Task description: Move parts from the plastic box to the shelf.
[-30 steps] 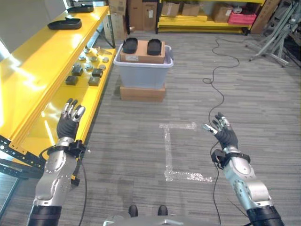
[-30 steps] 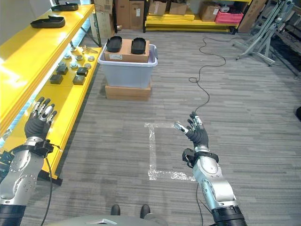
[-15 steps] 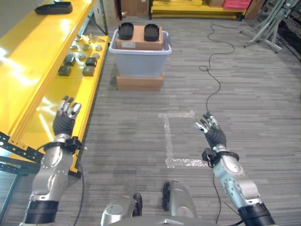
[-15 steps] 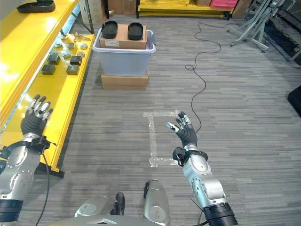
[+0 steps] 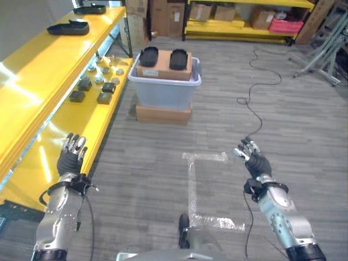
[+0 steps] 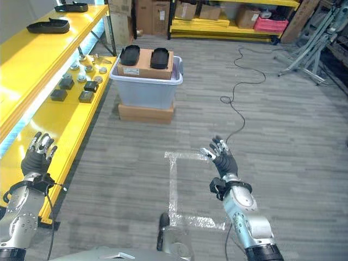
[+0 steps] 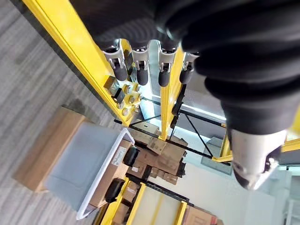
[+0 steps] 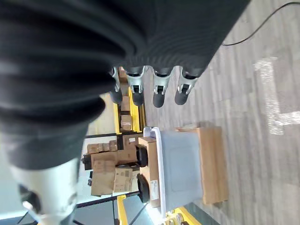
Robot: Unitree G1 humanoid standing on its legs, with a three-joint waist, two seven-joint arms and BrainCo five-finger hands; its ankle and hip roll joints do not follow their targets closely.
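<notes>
The pale grey plastic box [image 5: 166, 89] stands on a flat cardboard base [image 5: 162, 114] on the floor, well ahead of me. A brown carton inside it carries two black oval parts [image 5: 148, 54] [image 5: 178, 57]. The yellow shelf [image 5: 38, 81] runs along my left. Its lower level [image 5: 81, 117] holds several small dark and silver parts [image 5: 104, 92]. Black tray-like parts [image 5: 68, 27] lie on its top level. My left hand [image 5: 70, 157] is raised by the shelf's edge, open and empty. Over bare floor my right hand [image 5: 254, 162] is also open and empty, with straight fingers [image 8: 154, 89].
White tape lines [image 5: 191, 185] mark the grey floor between my hands. Yellow racking with cardboard boxes and a red crate [image 5: 239, 19] closes off the back. A metal stand [image 5: 326, 49] is at the far right. Open floor lies between me and the plastic box.
The whole picture has shifted, so the camera has moved. My left hand sits a little lower, and both hands stay open and empty. The box and shelf parts lie as before.
</notes>
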